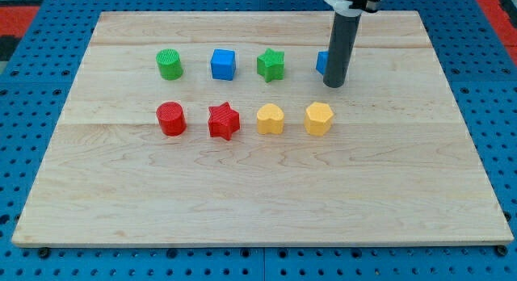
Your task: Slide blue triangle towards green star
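Blue is mostly hidden from me right now: the blue triangle (321, 62) shows only as a sliver on the view's left side of my rod, just to the view's right of the green star (271, 65), with a gap of bare wood between them. My end effector is a plain rod with nothing to spread or pinch; my tip (334, 85) rests on the worktop (242, 192), right of the star and touching or nearly touching the triangle's right side, though I cannot tell which. Judged from this, the approach is done and the push itself is what remains: the triangle has yet to close the gap to the star.

Left of the star stand the blue cube (223, 64) and green cylinder (170, 64). Below the star lies a row: red cylinder (171, 119), red star (224, 121), yellow heart (270, 119), yellow hexagon (319, 118).
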Controlling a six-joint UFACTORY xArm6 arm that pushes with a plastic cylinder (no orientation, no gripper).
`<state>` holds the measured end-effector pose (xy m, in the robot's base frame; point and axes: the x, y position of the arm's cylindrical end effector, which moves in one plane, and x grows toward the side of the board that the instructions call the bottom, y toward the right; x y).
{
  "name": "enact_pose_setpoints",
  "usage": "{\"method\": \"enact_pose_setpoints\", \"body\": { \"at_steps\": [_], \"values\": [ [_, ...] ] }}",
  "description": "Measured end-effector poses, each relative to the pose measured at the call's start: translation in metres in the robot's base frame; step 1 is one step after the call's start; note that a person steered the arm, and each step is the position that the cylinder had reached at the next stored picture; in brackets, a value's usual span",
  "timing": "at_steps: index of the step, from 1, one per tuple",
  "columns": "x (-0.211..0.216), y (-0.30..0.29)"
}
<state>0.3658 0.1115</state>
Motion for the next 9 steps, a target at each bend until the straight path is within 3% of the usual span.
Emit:
{"method": "enact_pose_setpoints", "body": {
  "at_steps": [3, 4, 9],
  "values": [
    [-0.006, 0.049],
    [-0.029, 0.049],
    [-0.030, 0.014]
  ]
}}
